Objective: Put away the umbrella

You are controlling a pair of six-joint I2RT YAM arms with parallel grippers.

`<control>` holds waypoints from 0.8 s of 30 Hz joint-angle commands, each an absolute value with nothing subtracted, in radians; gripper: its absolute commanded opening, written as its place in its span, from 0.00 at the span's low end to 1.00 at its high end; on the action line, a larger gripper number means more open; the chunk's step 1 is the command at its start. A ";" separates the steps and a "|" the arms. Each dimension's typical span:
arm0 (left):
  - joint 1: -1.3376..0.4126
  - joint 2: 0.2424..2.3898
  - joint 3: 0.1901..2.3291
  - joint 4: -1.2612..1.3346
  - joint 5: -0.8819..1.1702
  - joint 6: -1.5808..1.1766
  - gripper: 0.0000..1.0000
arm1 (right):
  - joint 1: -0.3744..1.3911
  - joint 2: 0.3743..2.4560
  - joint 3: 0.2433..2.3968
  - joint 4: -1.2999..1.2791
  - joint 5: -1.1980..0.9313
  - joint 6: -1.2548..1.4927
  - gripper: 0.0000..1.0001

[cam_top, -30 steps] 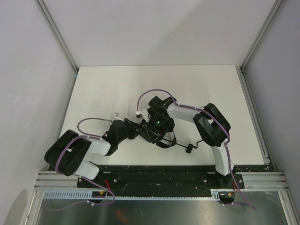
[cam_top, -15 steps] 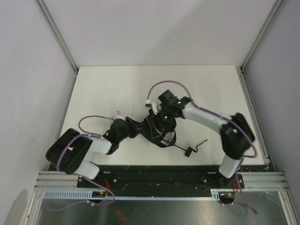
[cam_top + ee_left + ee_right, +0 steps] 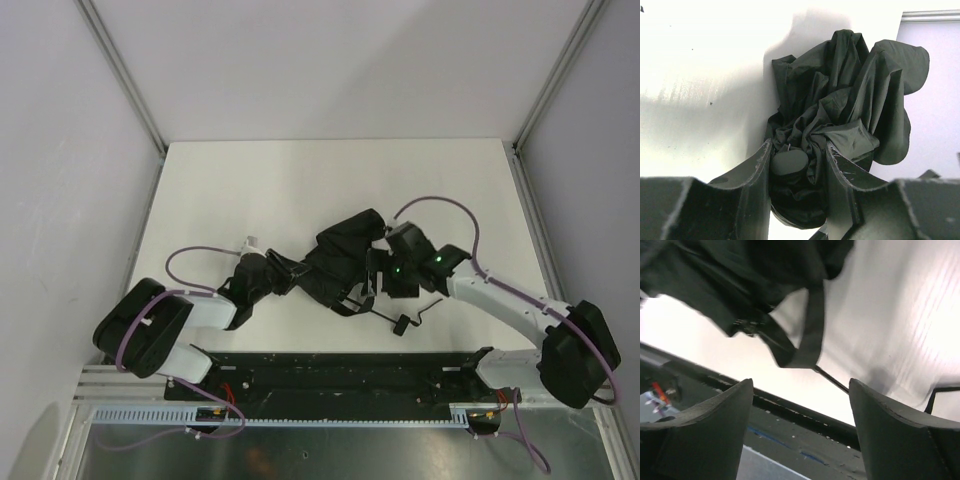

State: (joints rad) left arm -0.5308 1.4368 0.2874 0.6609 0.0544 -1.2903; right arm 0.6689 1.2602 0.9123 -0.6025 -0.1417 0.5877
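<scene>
Half done at a guess: left claw [image 3: 799,150] clamps bunched umbrella [image 3: 850,90], right claw [image 3: 800,385] gapes empty, strap [image 3: 813,315] dangling unfastened just ahead.

Right wrist shows the umbrella [image 3: 745,275] blurred, cropped.

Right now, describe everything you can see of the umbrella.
Black matte fabric umbrella, collapsed into a crumpled bundle, lies on the white table near its front edge. A strap loop and thin rod stick out toward the arms. The left fingers clamp its end; the right fingers stand open beside it.
</scene>
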 commanded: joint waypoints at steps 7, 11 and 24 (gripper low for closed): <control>-0.547 1.414 0.281 0.581 0.029 -1.227 0.00 | 0.873 1.408 0.831 -0.393 0.191 0.800 0.49; -0.550 1.413 0.285 0.574 0.030 -1.219 0.00 | 0.883 1.352 0.831 -0.375 0.181 0.736 0.05; -0.575 1.440 0.292 0.561 0.064 -1.210 0.00 | 0.866 1.313 1.158 -0.578 0.265 0.340 0.00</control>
